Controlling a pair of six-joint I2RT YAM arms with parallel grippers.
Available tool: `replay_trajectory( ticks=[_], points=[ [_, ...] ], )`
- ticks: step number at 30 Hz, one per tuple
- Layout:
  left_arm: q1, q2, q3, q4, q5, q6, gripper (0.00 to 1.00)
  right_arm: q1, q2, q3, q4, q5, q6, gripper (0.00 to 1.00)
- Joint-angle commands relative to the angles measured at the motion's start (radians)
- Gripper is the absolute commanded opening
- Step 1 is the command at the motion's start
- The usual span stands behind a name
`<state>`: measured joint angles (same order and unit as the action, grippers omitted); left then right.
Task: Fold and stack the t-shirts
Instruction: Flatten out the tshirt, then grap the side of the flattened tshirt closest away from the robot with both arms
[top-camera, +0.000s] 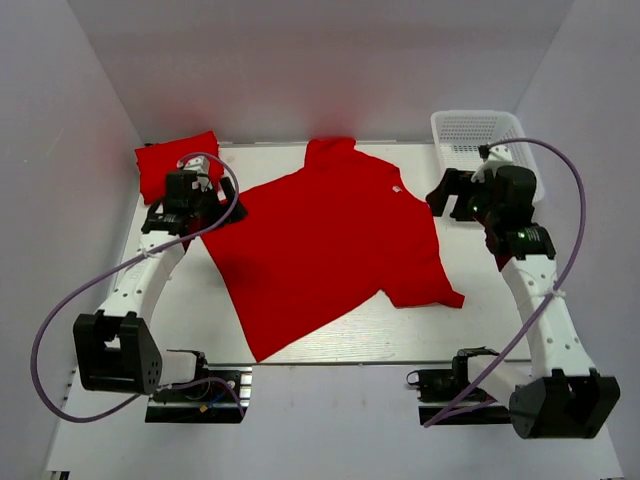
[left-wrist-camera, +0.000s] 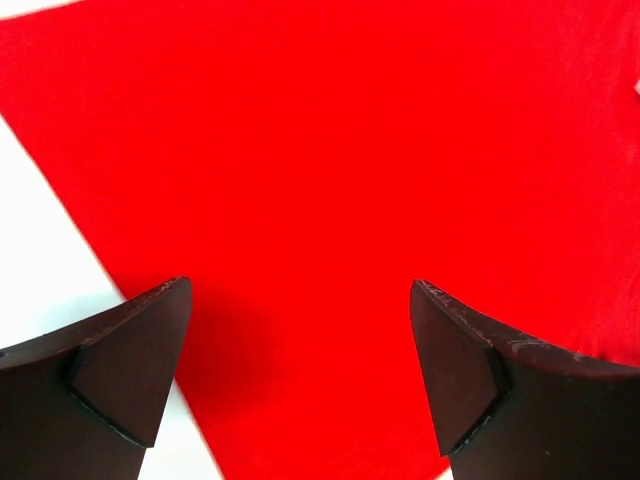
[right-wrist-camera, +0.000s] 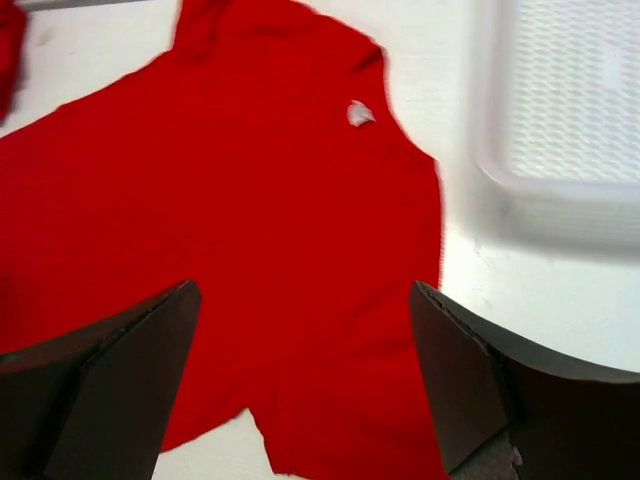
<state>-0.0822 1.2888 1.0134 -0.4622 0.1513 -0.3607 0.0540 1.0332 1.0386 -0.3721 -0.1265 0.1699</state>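
A bright red t-shirt lies spread flat and skewed on the white table, neck with small white label toward the back right. It fills the left wrist view and shows in the right wrist view. A second red t-shirt lies folded at the back left. My left gripper is open and empty above the spread shirt's left corner. My right gripper is open and empty above the shirt's right shoulder edge.
A white plastic mesh basket stands at the back right, just behind the right gripper; it shows in the right wrist view. White walls enclose the table on three sides. Purple cables loop from both arms.
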Motion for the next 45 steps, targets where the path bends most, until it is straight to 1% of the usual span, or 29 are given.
replay_trajectory(
  ticks=[1,2,5,6,7,9,10,12,13,14,15,16,17,18,20,22,23,25,26,28,31,33,34,36,37,38,40,42,45],
  points=[
    [0.001,0.059,0.034,0.016,-0.029,-0.018,1.00,0.012,0.106,0.054,0.074,-0.186,-0.052,0.90],
    [0.001,0.110,0.048,0.016,-0.029,-0.018,1.00,0.017,0.132,0.067,0.085,-0.231,-0.056,0.90],
    [0.001,0.190,0.062,-0.006,-0.047,-0.027,1.00,0.052,0.313,0.138,0.101,-0.280,-0.082,0.90],
    [0.001,0.240,0.062,-0.006,-0.062,-0.027,1.00,0.067,0.353,0.159,0.098,-0.266,-0.087,0.90],
    [0.001,0.265,0.062,-0.006,-0.062,-0.043,1.00,0.081,0.463,0.234,0.095,-0.266,-0.095,0.90],
    [0.001,0.314,0.071,0.006,-0.038,-0.043,1.00,0.118,0.542,0.294,0.082,-0.259,-0.122,0.90],
    [0.012,0.358,0.071,0.020,-0.038,-0.056,1.00,0.127,0.661,0.393,0.082,-0.260,-0.135,0.90],
    [0.012,0.401,0.094,0.042,-0.050,-0.067,1.00,0.159,0.746,0.467,0.050,-0.237,-0.151,0.90],
    [0.012,0.426,0.103,0.054,-0.061,-0.067,1.00,0.165,0.877,0.611,0.004,-0.233,-0.164,0.90],
    [0.012,0.481,0.135,0.054,-0.061,-0.067,1.00,0.174,0.921,0.655,-0.017,-0.190,-0.162,0.90],
    [0.012,0.513,0.155,0.054,-0.080,-0.067,1.00,0.181,1.049,0.827,-0.028,-0.176,-0.162,0.90],
    [0.012,0.544,0.178,0.042,-0.081,-0.067,1.00,0.181,1.050,0.874,-0.043,-0.156,-0.153,0.90],
    [0.012,0.581,0.239,0.024,-0.096,-0.076,1.00,0.179,1.130,0.918,-0.072,-0.144,-0.141,0.90],
    [0.012,0.646,0.269,0.008,-0.096,-0.076,1.00,0.178,1.213,1.036,-0.082,-0.151,-0.133,0.90],
    [0.012,0.708,0.357,-0.030,-0.116,-0.076,1.00,0.173,1.316,1.080,-0.090,-0.150,-0.101,0.90],
    [0.012,0.785,0.416,-0.055,-0.160,-0.076,1.00,0.173,1.349,1.083,-0.058,-0.154,-0.072,0.90],
    [0.012,0.809,0.482,-0.088,-0.160,-0.076,1.00,0.175,1.370,1.077,-0.004,-0.148,-0.063,0.90],
    [0.012,0.851,0.537,-0.110,-0.183,-0.063,1.00,0.170,1.389,1.074,0.021,-0.147,-0.037,0.90],
    [0.012,0.886,0.586,-0.131,-0.183,-0.054,1.00,0.170,1.407,1.087,0.016,-0.147,-0.029,0.90],
    [0.012,0.915,0.626,-0.131,-0.183,-0.044,1.00,0.167,1.432,1.092,0.021,-0.145,-0.021,0.90],
    [0.012,0.981,0.715,-0.162,-0.154,-0.024,1.00,0.158,1.453,1.094,0.003,-0.098,-0.003,0.90],
    [0.012,1.014,0.783,-0.174,-0.144,-0.003,1.00,0.142,1.453,1.071,-0.002,-0.050,0.043,0.90],
    [0.012,1.044,0.803,-0.174,-0.112,0.008,1.00,0.132,1.453,1.063,-0.013,-0.036,0.068,0.90],
    [0.012,1.072,0.862,-0.187,-0.075,0.032,1.00,0.107,1.453,1.052,-0.031,0.040,0.129,0.90],
    [0.012,1.107,0.913,-0.187,-0.044,0.042,1.00,0.092,1.455,1.051,-0.071,0.083,0.149,0.90],
    [0.012,1.107,0.913,-0.187,-0.044,0.055,1.00,0.092,1.455,1.045,-0.071,0.096,0.163,0.90],
    [0.012,1.129,0.961,-0.159,0.013,0.077,1.00,0.061,1.447,1.031,-0.079,0.105,0.194,0.90],
    [0.012,1.159,0.990,-0.121,0.097,0.115,1.00,0.034,1.436,1.005,-0.071,0.110,0.209,0.90],
    [0.012,1.193,1.025,-0.064,0.217,0.159,1.00,0.015,1.423,1.012,-0.061,0.119,0.207,0.90]
  ],
)
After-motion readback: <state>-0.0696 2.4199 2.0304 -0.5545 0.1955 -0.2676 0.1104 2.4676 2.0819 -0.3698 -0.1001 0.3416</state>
